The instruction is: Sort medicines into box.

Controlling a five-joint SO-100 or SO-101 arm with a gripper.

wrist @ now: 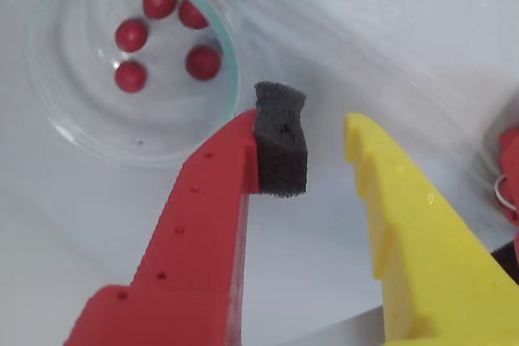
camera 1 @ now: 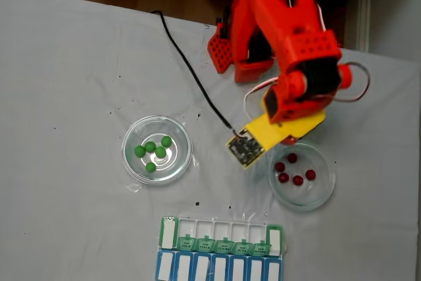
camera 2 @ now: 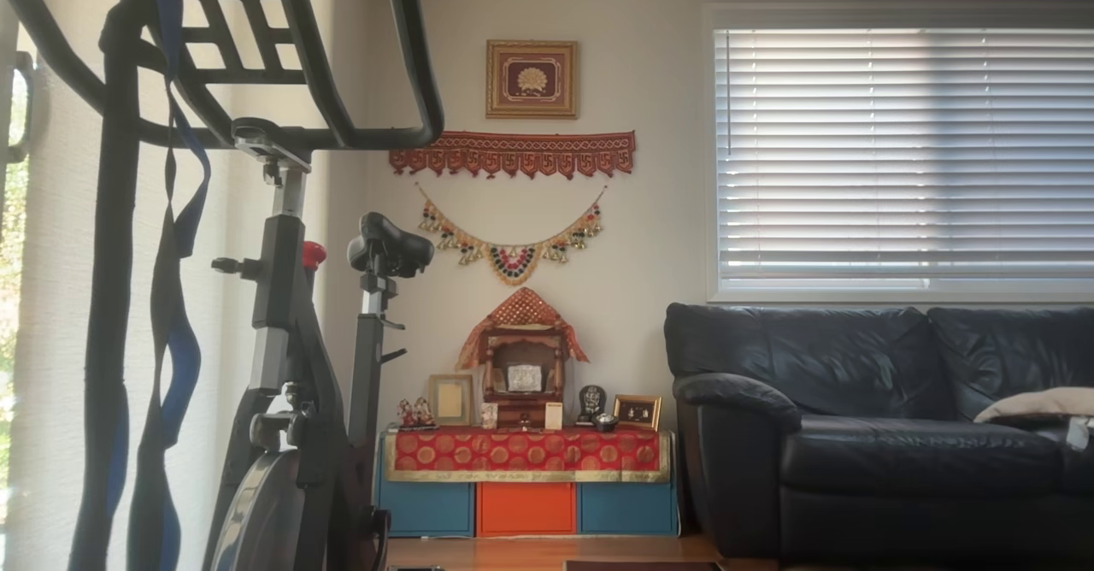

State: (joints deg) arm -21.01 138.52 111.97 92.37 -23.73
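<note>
**Open jaws beside the red dish: a slippery pick ahead**

A pale grey tabletop (camera 1: 72, 64) carries everything. Toward its near edge lies the pill organizer (camera 1: 222, 255), the five middle lids open on the green row. A glass dish (camera 1: 157, 150) nearer the middle holds five green balls (camera 1: 155, 151). Toward the right edge, another dish (wrist: 134, 58) holds the red balls (wrist: 203, 61). In the wrist view the gripper (wrist: 328, 147) hangs spread and empty just outside that dish's rim, a red finger with a foam pad (wrist: 280, 139) opposite a bare yellow one. Likely trouble: a finger striking the glass rim and shoving the dish, or a round ball squirting from the pinch and rolling off.
</note>
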